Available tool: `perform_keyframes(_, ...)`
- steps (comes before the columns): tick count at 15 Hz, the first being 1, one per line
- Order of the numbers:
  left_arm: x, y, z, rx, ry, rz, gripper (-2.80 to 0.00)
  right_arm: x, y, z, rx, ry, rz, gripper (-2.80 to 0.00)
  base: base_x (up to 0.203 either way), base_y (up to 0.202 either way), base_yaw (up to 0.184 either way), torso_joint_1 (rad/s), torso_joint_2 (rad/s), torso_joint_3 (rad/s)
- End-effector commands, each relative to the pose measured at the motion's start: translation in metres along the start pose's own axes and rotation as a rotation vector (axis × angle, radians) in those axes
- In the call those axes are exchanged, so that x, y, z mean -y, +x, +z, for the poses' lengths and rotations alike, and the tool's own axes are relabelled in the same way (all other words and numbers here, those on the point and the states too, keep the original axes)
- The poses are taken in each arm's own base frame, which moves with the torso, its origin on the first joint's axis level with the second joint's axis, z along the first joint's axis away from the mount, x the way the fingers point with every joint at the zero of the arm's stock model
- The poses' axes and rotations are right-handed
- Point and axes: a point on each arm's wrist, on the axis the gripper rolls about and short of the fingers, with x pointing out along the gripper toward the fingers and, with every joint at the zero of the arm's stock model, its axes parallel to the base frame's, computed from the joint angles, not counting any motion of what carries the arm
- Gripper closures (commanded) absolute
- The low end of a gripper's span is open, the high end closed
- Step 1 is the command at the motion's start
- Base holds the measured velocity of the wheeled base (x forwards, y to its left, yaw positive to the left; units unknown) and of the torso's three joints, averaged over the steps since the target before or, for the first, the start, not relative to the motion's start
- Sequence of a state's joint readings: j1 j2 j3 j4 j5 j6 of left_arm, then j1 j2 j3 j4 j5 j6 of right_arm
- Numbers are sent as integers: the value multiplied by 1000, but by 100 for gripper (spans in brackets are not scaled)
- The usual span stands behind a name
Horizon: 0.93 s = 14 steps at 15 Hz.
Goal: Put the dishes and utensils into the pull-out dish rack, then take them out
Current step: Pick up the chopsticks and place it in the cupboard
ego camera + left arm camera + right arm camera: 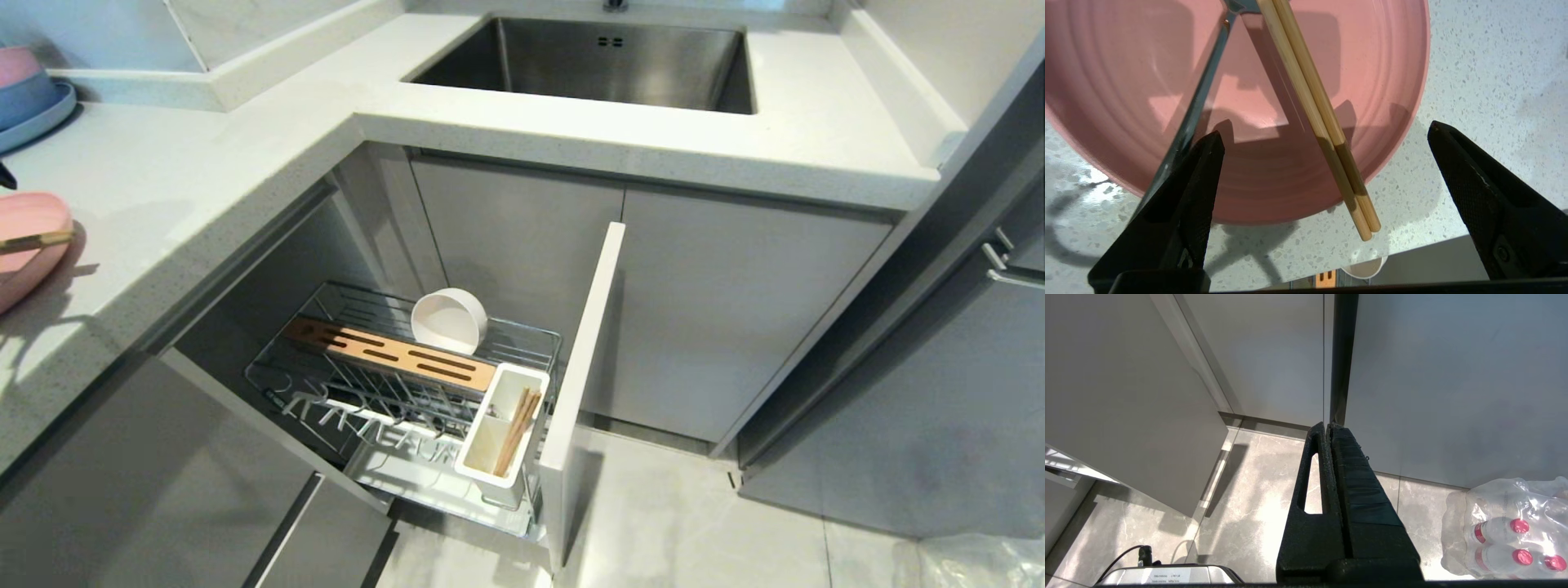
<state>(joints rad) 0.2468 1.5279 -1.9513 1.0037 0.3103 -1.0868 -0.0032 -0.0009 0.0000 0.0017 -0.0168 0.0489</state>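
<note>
The pink plate (1126, 102) lies on the speckled counter, at the far left edge of the head view (28, 245). A pair of chopsticks (1314, 118) rests across it, their ends jutting over the rim. Beside them lies the spoon's silver handle (1204, 94), its lower end hidden by a finger. My left gripper (1325, 130) hangs open above the plate's rim, its fingers either side of the chopsticks and touching nothing. The pull-out dish rack (326, 392) stands open below, with the white bowl (449, 320) on its side and another pair of chopsticks (518, 429) in the caddy (498, 384). My right gripper (1328, 425) is shut and empty, parked over the floor.
A blue plate with stacked bowls (24, 94) sits at the counter's back left. The steel sink (612, 61) is straight ahead. The rack's grey front panel (584, 359) juts out over the floor. A pack of water bottles (1506, 531) lies on the floor at the right.
</note>
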Motion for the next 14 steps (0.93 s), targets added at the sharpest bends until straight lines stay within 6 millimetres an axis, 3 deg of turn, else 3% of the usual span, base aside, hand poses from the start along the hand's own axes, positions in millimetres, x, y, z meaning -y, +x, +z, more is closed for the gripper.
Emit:
perform_keyframes(1,1,3,-1,-6,-6,-1,-280,0,0,0,-2,0,0,0,0,0,0,0,0,0)
perform_keyframes(14,3,21,2,7,-20,30,-280,0,0,0,-2,0,0,0,0,0,0,0,0,0)
